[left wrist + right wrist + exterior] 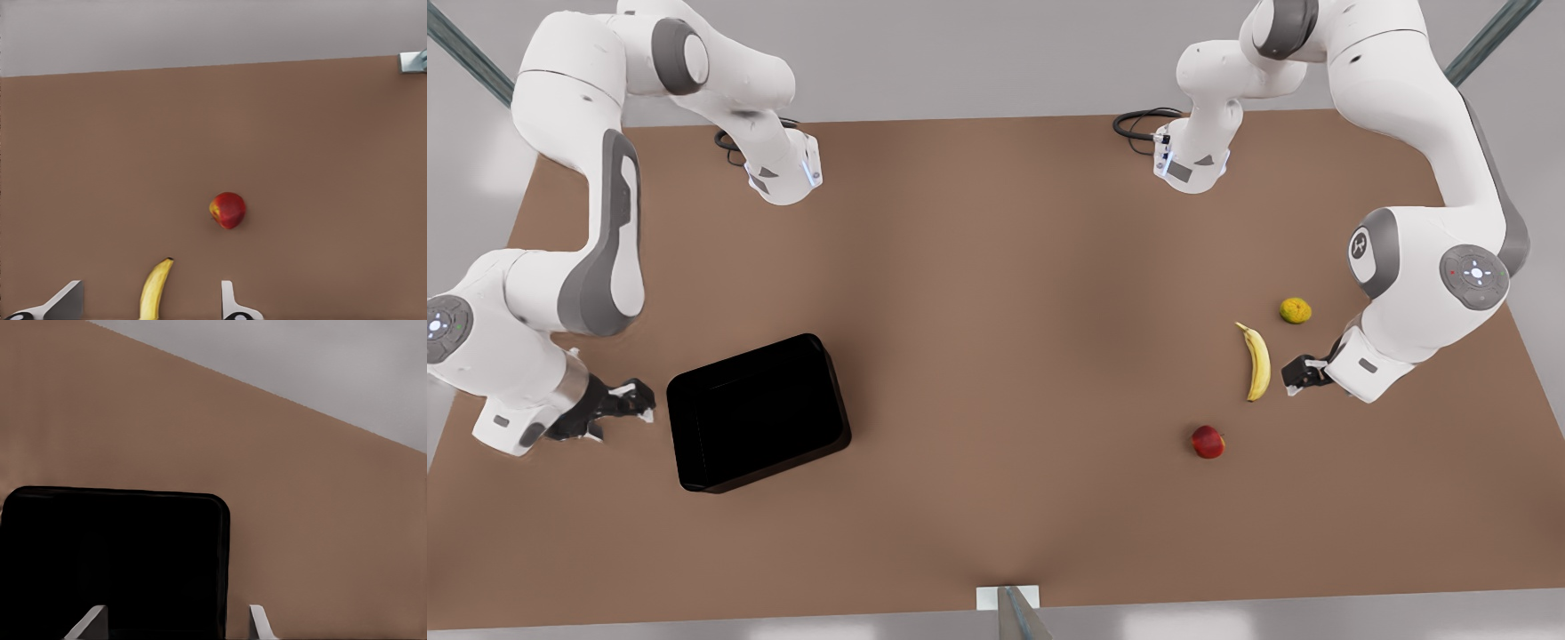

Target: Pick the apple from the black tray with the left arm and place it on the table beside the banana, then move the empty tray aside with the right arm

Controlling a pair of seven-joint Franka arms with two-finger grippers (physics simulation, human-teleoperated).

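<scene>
The small red apple [1208, 441] [228, 210] lies on the brown table [996, 267], a little nearer the front edge than the yellow banana [1257, 360] [155, 290]. My left gripper [1294, 373] hovers just beside the banana at the front view's right, open and empty, with its fingers [67, 300] spread to either side of the banana's tip. The black tray [758, 413] [113, 553] sits empty at the front view's left. Right beside its outer edge is my right gripper [640, 400], open, its fingers [260, 623] pointing at the tray.
A yellow-orange roundish fruit [1296, 310] lies behind the banana, close to the left arm's wrist. Cable loops [1143, 124] rest at the arms' bases along the back edge. A metal post [1009, 609] stands at the middle of the front edge.
</scene>
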